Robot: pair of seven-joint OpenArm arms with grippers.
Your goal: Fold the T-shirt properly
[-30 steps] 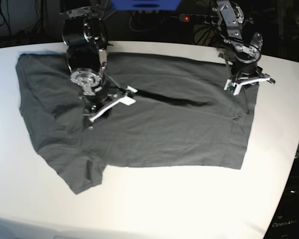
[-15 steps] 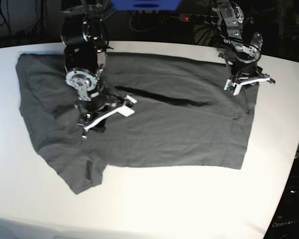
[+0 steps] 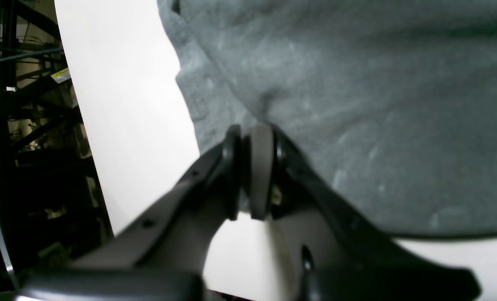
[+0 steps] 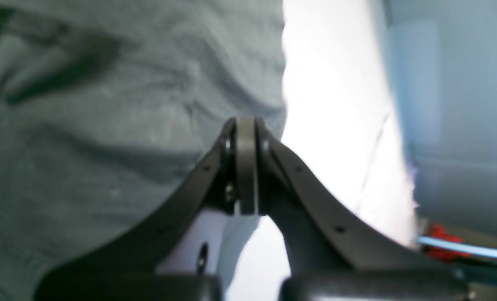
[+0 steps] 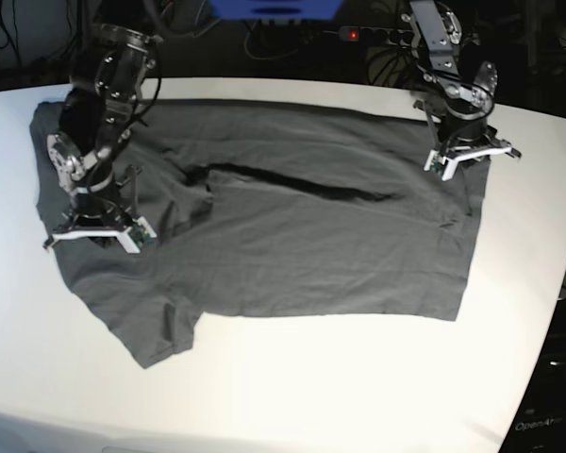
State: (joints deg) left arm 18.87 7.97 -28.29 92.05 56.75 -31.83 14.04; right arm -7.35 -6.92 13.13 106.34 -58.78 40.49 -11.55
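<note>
shirt (image 5: 292, 236): dark grey, spread flat and wrinkled on the white table (image 5: 358, 377); covers most of the far half, one sleeve pointing to the near-left corner of the base view.
fold: a long dark crease runs across the middle of the shirt (shadowed, depth hard to judge).
left gripper (image 5: 472, 156): on the base view's right, at the shirt's far right edge; jaws pressed together on a pinch of cloth, seen in its wrist view (image 3: 252, 138) where fabric bunches up into the pads.
right gripper (image 5: 96, 236): on the base view's left, raised over the shirt's left edge, near the sleeve; jaws closed flat against each other in its wrist view (image 4: 245, 129). Whether any cloth is caught between them, cannot tell (view is blurred, tips sit right at the shirt edge).
arms: well apart, one at each side of the shirt.
table edge: bare white strip beside each gripper in the wrist views.
background: dark clutter, cables, a red light (image 5: 354, 35) behind the table.
</note>
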